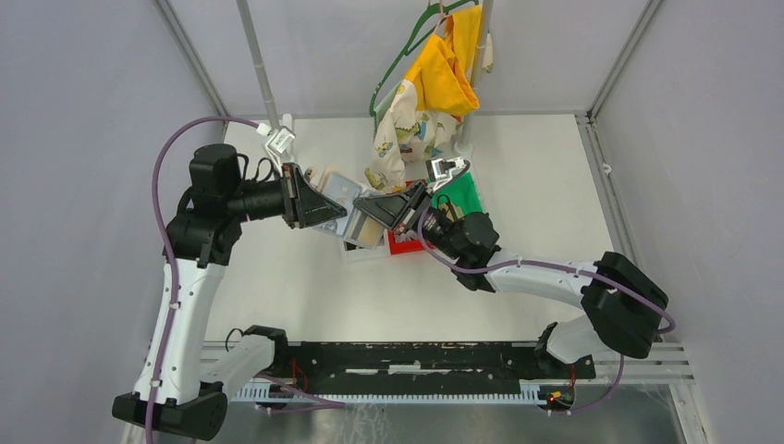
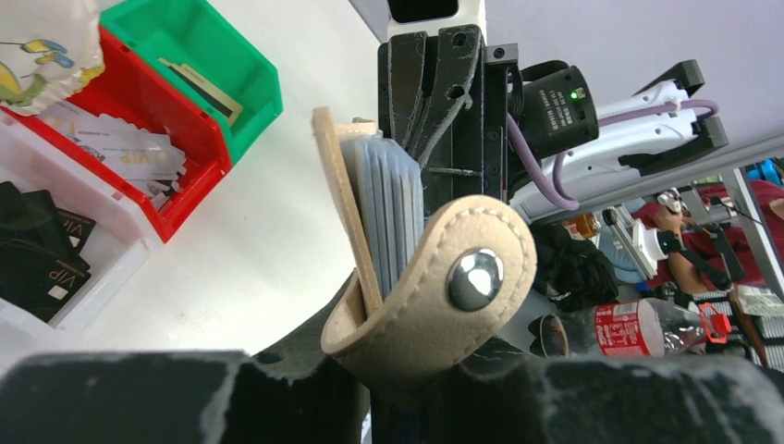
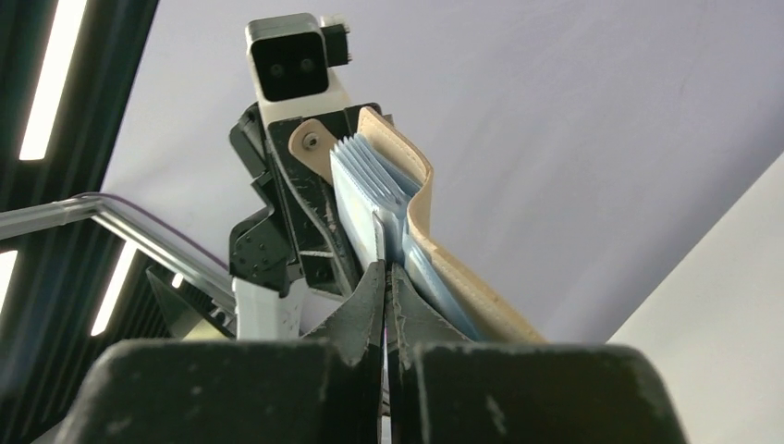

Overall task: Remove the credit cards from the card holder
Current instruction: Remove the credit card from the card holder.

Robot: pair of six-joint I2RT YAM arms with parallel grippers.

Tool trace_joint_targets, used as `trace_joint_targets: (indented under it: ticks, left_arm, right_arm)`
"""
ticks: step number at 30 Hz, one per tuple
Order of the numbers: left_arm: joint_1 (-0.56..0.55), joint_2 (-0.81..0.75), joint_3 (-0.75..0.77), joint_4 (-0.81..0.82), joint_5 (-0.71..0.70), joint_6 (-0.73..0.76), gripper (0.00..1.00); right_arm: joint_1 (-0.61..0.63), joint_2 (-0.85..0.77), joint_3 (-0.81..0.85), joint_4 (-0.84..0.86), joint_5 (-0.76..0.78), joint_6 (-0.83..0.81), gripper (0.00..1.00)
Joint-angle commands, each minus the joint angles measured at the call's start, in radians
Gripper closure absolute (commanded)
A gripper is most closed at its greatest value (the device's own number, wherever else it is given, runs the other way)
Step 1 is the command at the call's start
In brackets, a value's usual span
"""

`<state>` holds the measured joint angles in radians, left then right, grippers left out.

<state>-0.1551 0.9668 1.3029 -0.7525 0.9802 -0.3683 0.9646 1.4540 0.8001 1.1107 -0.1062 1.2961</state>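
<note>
Card holder [image 2: 434, 305] held aloft over desk [image 1: 305, 287], grasped by left pincer [image 1: 325, 213], snap tab [image 2: 474, 277] curling forward. Right pincer [image 3: 385, 276] clenched, tips among clear sleeves [image 3: 370, 176]; whether anything pinched, cannot tell.

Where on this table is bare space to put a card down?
Bare table lies between the white bin and the black rail, and right of the green bin. Crowded: middle back, where left hand, right hand, red bin and hanging clothes meet.

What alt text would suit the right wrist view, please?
The right tool, shut, pinches a thin pale credit card among the plastic sleeves of the tan card holder. The left tool holds it from the far side.
</note>
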Motion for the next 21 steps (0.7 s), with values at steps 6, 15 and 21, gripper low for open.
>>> trace_joint_targets:
  ticks: [6,15,21]
  left_arm:
    - [-0.026,-0.007,0.073,0.152,0.181,-0.084,0.74]
    - [-0.025,0.004,0.073,0.170,0.204,-0.111,0.72]
    - [-0.024,-0.003,0.055,0.170,0.174,-0.100,0.87]
  right_arm:
    - [0.014,-0.026,-0.090,0.127,-0.055,0.014,1.00]
    - [0.011,-0.068,-0.106,0.098,-0.051,-0.041,1.00]
    - [0.013,-0.050,-0.050,0.091,-0.099,-0.056,0.72]
